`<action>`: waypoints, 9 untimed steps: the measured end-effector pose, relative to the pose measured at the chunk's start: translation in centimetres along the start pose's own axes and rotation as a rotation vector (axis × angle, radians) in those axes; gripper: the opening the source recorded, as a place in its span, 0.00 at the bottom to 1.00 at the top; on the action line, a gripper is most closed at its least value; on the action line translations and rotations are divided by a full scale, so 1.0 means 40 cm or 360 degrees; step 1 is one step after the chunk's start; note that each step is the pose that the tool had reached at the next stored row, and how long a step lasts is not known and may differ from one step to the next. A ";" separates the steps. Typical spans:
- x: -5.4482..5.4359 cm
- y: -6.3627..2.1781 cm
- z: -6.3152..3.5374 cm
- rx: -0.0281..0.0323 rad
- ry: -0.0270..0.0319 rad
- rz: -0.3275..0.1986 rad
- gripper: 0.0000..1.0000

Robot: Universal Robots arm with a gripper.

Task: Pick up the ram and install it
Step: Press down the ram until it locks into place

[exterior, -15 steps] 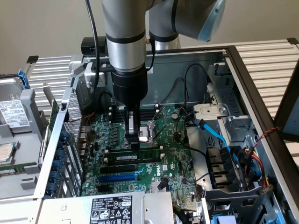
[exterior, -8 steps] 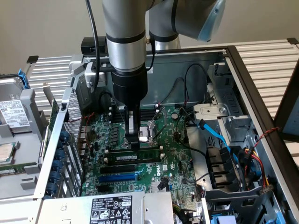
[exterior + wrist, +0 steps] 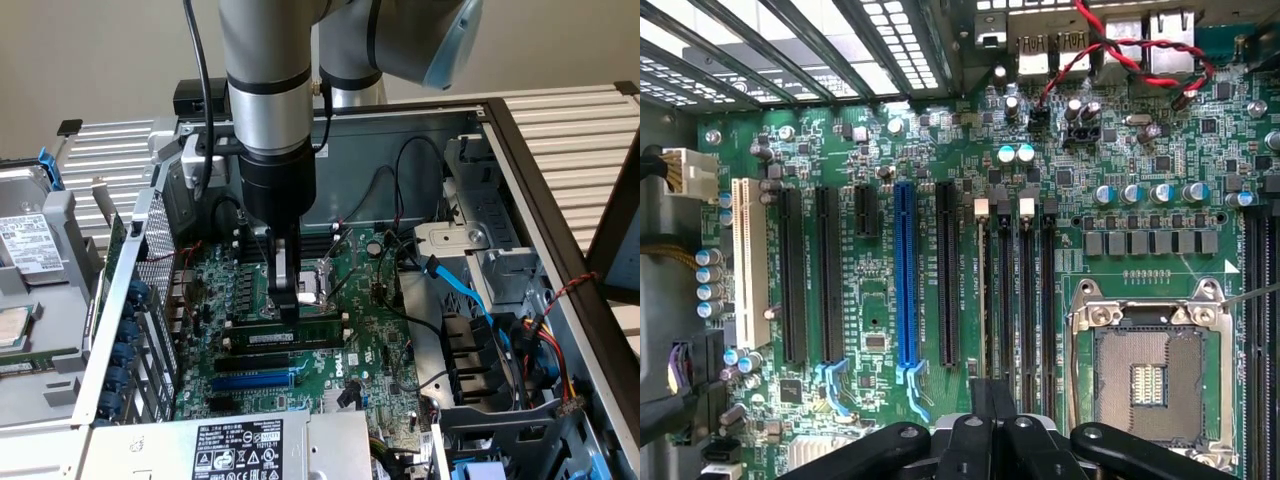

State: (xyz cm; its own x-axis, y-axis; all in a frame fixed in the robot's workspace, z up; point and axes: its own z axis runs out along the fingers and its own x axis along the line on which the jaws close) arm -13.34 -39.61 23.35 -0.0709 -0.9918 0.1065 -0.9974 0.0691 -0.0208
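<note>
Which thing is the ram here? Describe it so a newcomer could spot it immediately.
Find the open computer case and the green motherboard inside it. Right at the tip of the tool, just in front of the metal processor socket, sits the ram. It is a long, narrow green stick, while the long slots beside it are black or blue plastic.

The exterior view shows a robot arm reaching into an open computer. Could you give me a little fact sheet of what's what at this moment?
setting: open grey metal computer case holding a green motherboard
arm: gripper lowered onto the board, jaws shut
ram: long narrow green circuit-board stick lying along the memory slots, under the gripper
contact: gripper tip appears to be on the stick's top edge
seating: cannot tell whether fully pressed in
nearby: empty silver processor socket; long blue plastic slot
</note>
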 end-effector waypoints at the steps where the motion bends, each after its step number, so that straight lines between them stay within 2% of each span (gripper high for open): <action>1: 0.000 0.000 0.000 -0.00001 0.00001 0.0000 0.11; 9: -0.001 0.000 0.006 0.00001 0.00000 0.0000 0.11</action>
State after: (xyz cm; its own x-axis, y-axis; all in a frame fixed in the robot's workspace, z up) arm -13.34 -39.62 23.11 -0.0708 -0.9918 0.1065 -0.9974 0.0690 -0.0209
